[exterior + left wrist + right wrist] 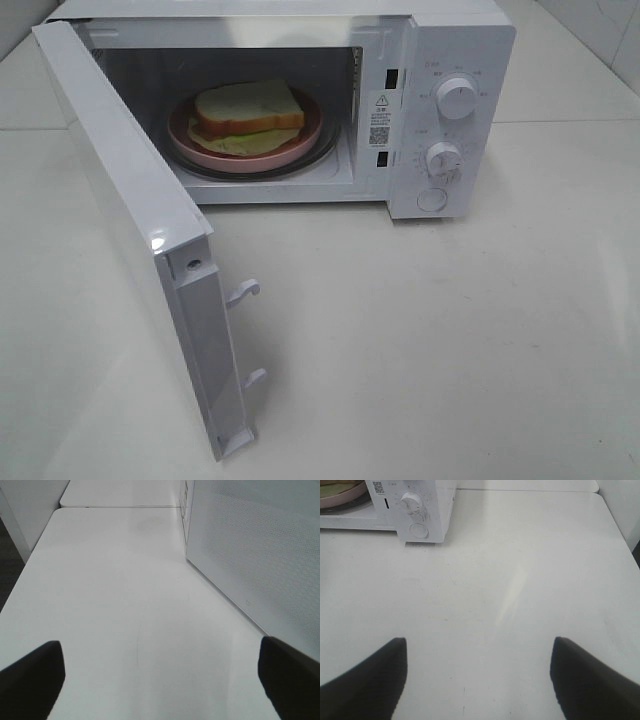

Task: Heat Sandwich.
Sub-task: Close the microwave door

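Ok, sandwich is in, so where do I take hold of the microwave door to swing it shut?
Take the door at its free end, near the latch hooks, far from where it pivots, for leverage. No handle shows, so pinch the edge or push the flat outer face, coming from the left side with the open left gripper, which sits beside that face.

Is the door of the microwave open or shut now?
Open. The microwave door stands out wide, its latch hooks are free, and the sandwich on the pink plate is visible inside.
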